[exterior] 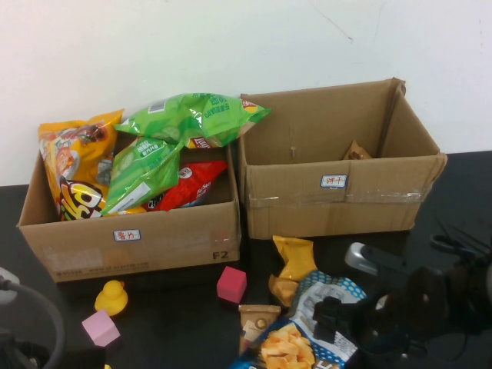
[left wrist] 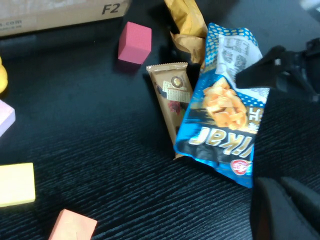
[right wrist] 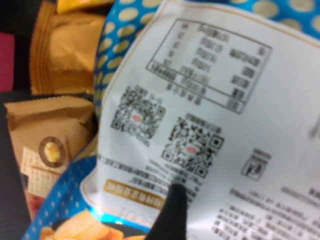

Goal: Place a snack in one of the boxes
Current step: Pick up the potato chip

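Note:
A blue snack bag (exterior: 307, 327) with orange crackers printed on it lies on the black table in front of the right box (exterior: 338, 201). It also shows in the left wrist view (left wrist: 225, 115) and fills the right wrist view (right wrist: 210, 100). My right gripper (exterior: 332, 319) is open, low over the bag's upper end, one fingertip (right wrist: 172, 212) on its white label. A brown snack packet (exterior: 257, 317) and a yellow packet (exterior: 294, 257) lie beside the bag. My left gripper (left wrist: 287, 207) is shut and empty high above the table, away from the bag.
The left box (exterior: 131, 246) holds several chip bags. The right box holds one small brown packet (exterior: 356, 151). A pink cube (exterior: 231, 284), a yellow duck (exterior: 112, 297) and a pale pink block (exterior: 101, 327) lie on the table at front left.

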